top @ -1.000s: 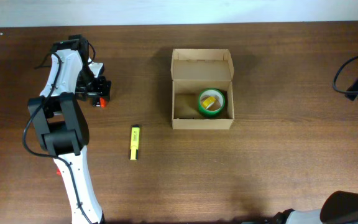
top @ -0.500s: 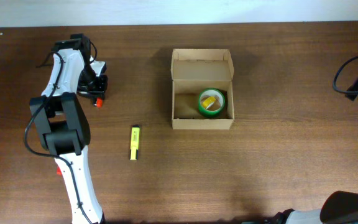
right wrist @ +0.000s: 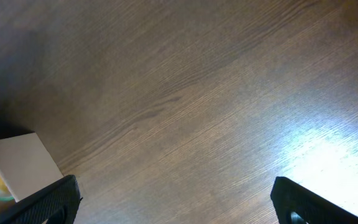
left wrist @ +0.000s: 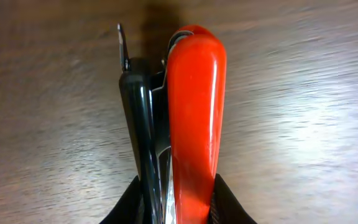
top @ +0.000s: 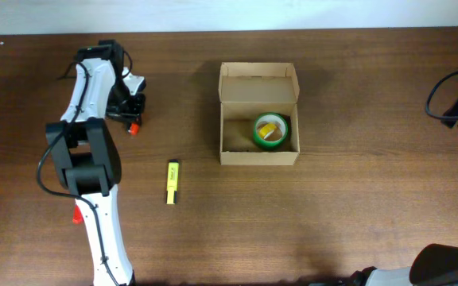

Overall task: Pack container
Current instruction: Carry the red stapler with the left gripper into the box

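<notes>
Container (top: 258, 156) sits well right of left gripper (top: 130, 119) clamping red stapler (left wrist: 194, 112); right gripper (right wrist: 173, 196) spread.

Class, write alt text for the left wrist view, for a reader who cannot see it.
An orange-red and black stapler, gripped from both sides by the left pincer at the bottom edge, fills the middle of the frame and points away from the camera. Behind it is only the brown wooden table, with glare on the right.
</notes>
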### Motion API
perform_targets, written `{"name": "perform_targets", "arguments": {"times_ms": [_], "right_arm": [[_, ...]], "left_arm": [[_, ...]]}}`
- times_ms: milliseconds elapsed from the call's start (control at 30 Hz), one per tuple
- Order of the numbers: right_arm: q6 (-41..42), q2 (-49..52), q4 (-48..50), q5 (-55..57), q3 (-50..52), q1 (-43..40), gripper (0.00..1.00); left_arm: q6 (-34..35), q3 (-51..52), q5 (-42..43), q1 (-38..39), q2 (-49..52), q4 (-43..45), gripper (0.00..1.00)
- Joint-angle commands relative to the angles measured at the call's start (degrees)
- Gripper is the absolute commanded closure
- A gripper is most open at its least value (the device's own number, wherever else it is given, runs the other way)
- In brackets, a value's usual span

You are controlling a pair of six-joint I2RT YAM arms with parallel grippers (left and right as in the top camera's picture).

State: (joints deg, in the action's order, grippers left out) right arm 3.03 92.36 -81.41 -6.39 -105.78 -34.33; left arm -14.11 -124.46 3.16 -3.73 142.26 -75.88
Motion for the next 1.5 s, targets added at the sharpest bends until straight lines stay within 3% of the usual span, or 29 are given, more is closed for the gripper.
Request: {"name": "perform_targets", "arguments": {"times_ms": [0, 367, 533, 733, 933, 1300, 1467], "right_arm": [[0.48, 0.39, 0.17, -0.81, 0.24, -0.20, 0.01], [0.48, 0.39, 0.17, -2.10, 0.24, -0.20, 0.01], [0.46, 0.39, 0.20, -2.25, 0.24, -0.20, 0.01], [0.48, 0.39, 0.17, -2.25, 0.24, -0.20, 0.01], [0.48, 0.39, 0.20, -2.25, 0.24, -0.20, 0.01], [0.48, 0.39, 0.20, -2.25, 0.24, -0.20, 0.01], [0.48, 0.39, 0.17, -2.25, 0.24, -0.20, 0.01]], "left_arm": [[-2.32, -3.17, 1.60, -0.07, -3.19, -0.26, 0.99], [-10.91, -5.95, 4.59, 1.03, -20.83, -8.13, 0.98], [-12.66, -14.45, 3.10, 7.61, -24.55, -10.64, 0.99], [-14.91, -19.61, -4.55, 17.46, -24.52, -10.95, 0.98], [-16.76, -19.58, -3.93, 25.07, -22.40, -12.35, 0.98], [-30.47, -19.58, 3.54, 34.88, -14.62, -15.19, 0.99], [-32.09, -19.58, 3.56, 37.31, -10.97, -14.99, 0.99]]}}
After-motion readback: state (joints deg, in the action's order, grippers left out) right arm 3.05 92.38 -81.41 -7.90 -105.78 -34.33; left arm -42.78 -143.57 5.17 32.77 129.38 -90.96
